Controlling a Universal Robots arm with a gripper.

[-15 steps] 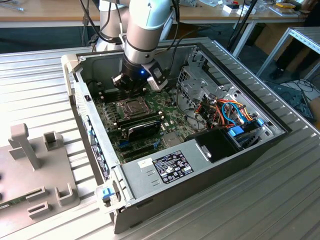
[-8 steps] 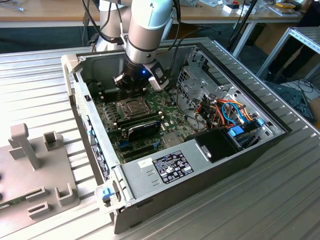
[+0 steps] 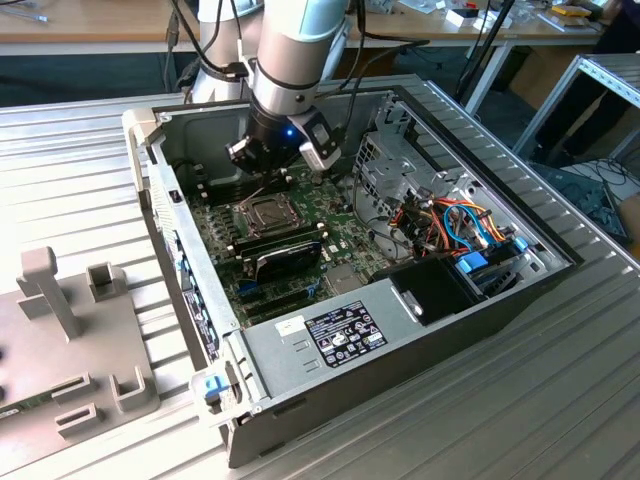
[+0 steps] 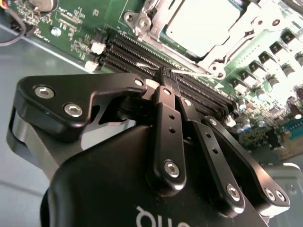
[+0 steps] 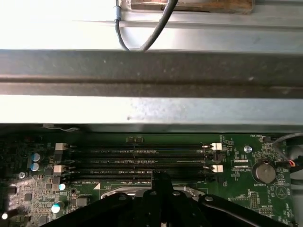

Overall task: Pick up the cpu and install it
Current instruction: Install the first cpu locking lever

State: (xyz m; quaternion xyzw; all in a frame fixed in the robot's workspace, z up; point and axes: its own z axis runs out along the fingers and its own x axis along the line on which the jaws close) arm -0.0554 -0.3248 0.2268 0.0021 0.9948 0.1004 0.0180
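Note:
The cpu lies flat in the motherboard socket, its pale silver-grey top showing inside the hinged metal frame. In the exterior view the cpu sits in the middle of the green motherboard, inside the open computer case. My gripper hangs just above the board, on the far side of the socket. In both wrist views its black fingers are pressed together over the black memory slots, beside the socket. The gripper is shut with the socket's thin metal lever between its fingers.
A black expansion card stands just nearer than the socket. A grey power supply fills the case's near end. A drive cage and coloured cables are at the exterior view's right. The case wall rises behind the memory slots. A grey fixture stands outside, left.

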